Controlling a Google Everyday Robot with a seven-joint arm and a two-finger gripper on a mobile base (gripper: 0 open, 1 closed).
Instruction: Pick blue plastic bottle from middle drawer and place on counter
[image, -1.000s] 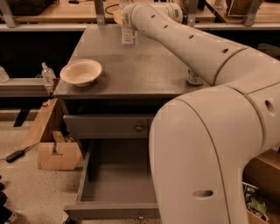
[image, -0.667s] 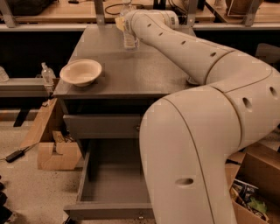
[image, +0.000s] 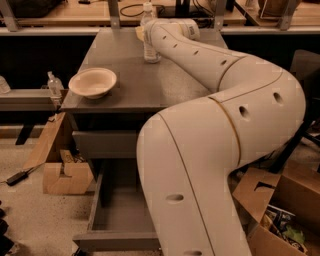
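The blue plastic bottle (image: 149, 44), clear with a white cap, stands upright at the far edge of the grey counter (image: 150, 85). My gripper (image: 142, 33) is at the end of the long white arm, right against the bottle's upper half and mostly hidden behind the wrist. The middle drawer (image: 119, 212) is pulled open below the counter. The part of its grey floor that shows is bare, and my arm covers its right part.
A cream bowl (image: 93, 82) sits on the counter's front left. A closed drawer front (image: 102, 145) is above the open one. A nozzle-top bottle (image: 54, 84) stands on a ledge to the left. Cardboard boxes lie on the floor at left (image: 65, 176) and right (image: 270, 215).
The arm's elbow has swung left and nearer the camera, covering more of the open drawer. The bottle has been lowered onto the counter with the gripper at it.
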